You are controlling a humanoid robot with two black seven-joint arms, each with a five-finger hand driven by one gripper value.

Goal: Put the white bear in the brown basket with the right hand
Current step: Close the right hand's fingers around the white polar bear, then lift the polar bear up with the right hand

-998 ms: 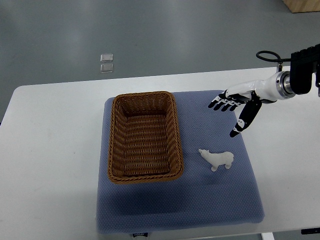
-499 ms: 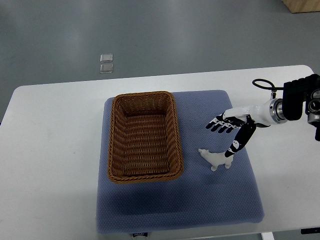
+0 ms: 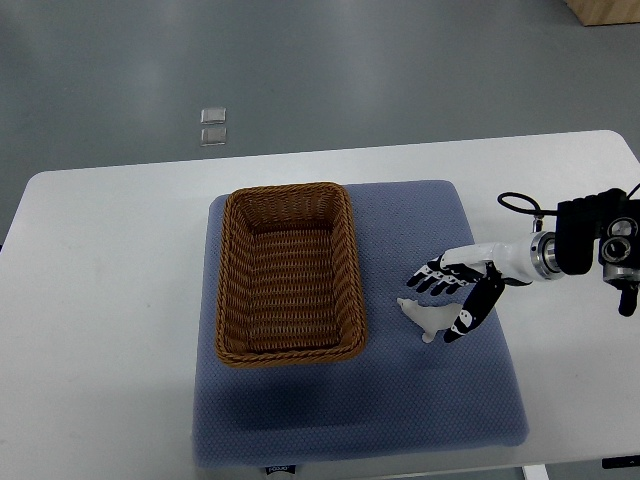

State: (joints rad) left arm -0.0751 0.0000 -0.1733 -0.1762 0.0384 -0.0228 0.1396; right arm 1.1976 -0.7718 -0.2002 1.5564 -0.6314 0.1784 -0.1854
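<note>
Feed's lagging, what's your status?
Right robot hand open over bear, no grasp. Bear on mat, beside basket. Path clear.

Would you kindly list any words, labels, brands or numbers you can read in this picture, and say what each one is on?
No text can be read.
Small dark tag on the near edge of the blue mat: light marks, too small and blurred to read.
Brown basket, white bear, right robot hand: no print visible.
</note>
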